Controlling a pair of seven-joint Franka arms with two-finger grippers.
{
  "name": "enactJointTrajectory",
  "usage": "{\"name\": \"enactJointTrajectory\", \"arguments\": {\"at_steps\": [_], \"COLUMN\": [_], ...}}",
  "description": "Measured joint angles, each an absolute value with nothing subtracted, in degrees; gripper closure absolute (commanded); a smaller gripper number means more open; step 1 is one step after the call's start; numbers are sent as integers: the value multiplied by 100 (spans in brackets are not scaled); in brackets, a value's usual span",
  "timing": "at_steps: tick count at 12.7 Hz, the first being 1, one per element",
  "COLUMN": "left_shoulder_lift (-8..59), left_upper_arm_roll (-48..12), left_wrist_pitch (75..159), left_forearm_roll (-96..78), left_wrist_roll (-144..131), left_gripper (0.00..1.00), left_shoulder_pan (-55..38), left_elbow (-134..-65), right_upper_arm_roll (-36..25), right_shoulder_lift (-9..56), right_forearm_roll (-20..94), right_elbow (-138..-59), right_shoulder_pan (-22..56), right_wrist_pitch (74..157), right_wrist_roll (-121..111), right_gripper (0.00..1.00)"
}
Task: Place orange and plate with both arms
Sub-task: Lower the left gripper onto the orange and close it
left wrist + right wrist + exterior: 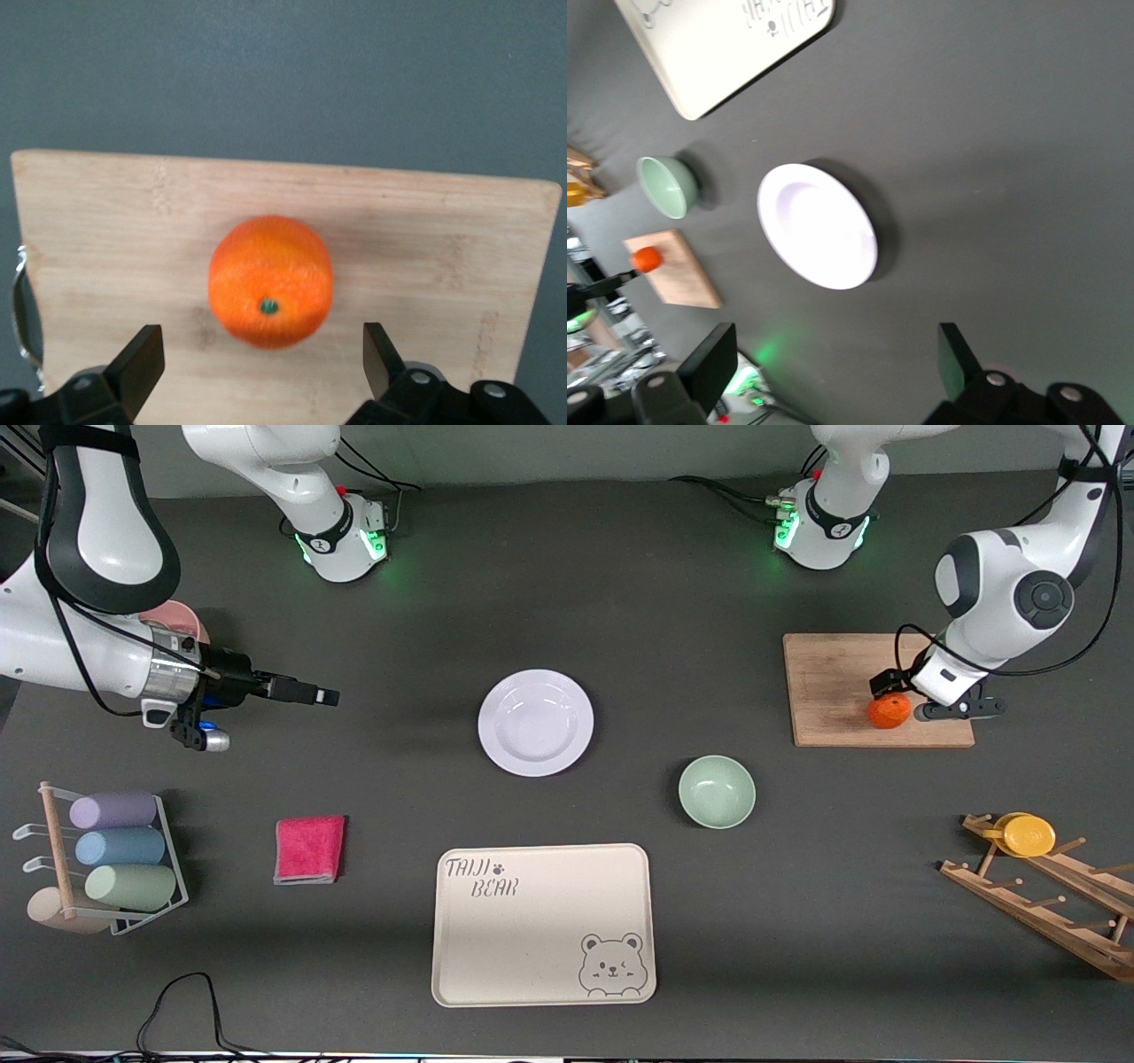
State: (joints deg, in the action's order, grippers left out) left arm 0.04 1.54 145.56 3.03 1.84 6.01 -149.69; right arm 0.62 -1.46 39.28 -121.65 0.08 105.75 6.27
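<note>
The left claw (261, 363) hangs spread just above the small round orange (270, 281) on the wooden board (425, 257). The right claw (323, 695), also spread, is moving over its end of the worktop (620, 602), well apart from the glossy white plate (536, 723).

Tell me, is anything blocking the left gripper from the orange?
Nothing visible. The orange sits on the wooden board, and the left gripper is just above it with its jaws open, nothing between them.
</note>
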Motion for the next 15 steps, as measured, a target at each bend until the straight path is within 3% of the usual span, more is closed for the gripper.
{"name": "enactJointTrajectory", "arguments": {"at_steps": [3, 7, 11, 12, 14, 15], "left_shoulder_lift": [338, 389, 389, 389, 389, 389], "left_upper_arm_roll": [146, 143, 142, 142, 142, 142], "left_wrist_pitch": [15089, 15148, 15148, 15148, 15148, 15148], "left_forearm_roll": [304, 305, 305, 305, 305, 305], "left_wrist_roll": [188, 199, 202, 203, 204, 203], "left_gripper": [0, 0, 0, 9, 73, 88], "left_shoulder_pan": [601, 599, 597, 597, 597, 597], "left_elbow": [-15039, -15039, -15040, -15040, -15040, -15040], "right_upper_arm_roll": [48, 43, 331, 441, 494, 493], "right_shoulder_lift": [217, 747, 854, 856, 856, 857], "right_forearm_roll": [4755, 5638, 6048, 6083, 6089, 6089], "right_elbow": [-12262, -12582, -12633, -12638, -12647, -12674], "right_shoulder_pan": [-2, -29, -24, -15, -7, -8], "right_wrist_pitch": [10589, 10803, 11133, 11227, 11258, 11258], "right_wrist_roll": [-197, -1276, -1390, -1390, -1396, -1413], "right_gripper": [0, 0, 0, 0, 0, 0]}}
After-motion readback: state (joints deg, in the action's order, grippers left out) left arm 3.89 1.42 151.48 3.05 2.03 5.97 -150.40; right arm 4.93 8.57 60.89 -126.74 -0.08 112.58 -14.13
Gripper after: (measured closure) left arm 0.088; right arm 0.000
